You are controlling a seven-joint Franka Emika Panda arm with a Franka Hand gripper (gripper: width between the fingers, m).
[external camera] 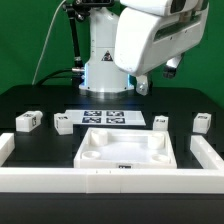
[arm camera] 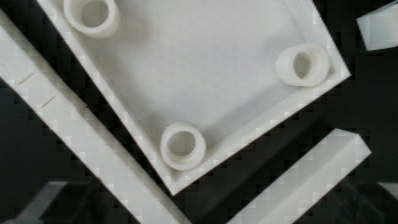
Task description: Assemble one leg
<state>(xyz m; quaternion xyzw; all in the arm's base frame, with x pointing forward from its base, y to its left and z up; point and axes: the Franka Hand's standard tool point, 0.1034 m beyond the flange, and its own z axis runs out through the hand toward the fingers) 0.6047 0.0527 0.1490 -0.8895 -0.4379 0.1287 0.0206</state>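
Four legs, small white tagged blocks, stand in a row on the black table: two at the exterior view's left (external camera: 27, 121) (external camera: 63, 123) and two at its right (external camera: 160, 121) (external camera: 201, 122). The large flat white square piece (external camera: 125, 150) with round corner sockets lies in front of them. It fills the wrist view (arm camera: 196, 70). My gripper (external camera: 148, 86) hangs high above the table in front of the row, touching nothing. In the wrist view its fingers show only as dim dark shapes far apart, and the gripper (arm camera: 205, 208) holds nothing.
The marker board (external camera: 105, 117) lies flat behind the square piece. A low white wall borders the work area at the exterior view's left (external camera: 8, 150), front (external camera: 110, 182) and right (external camera: 205, 155). Its bars cross the wrist view (arm camera: 63, 120) (arm camera: 317, 178).
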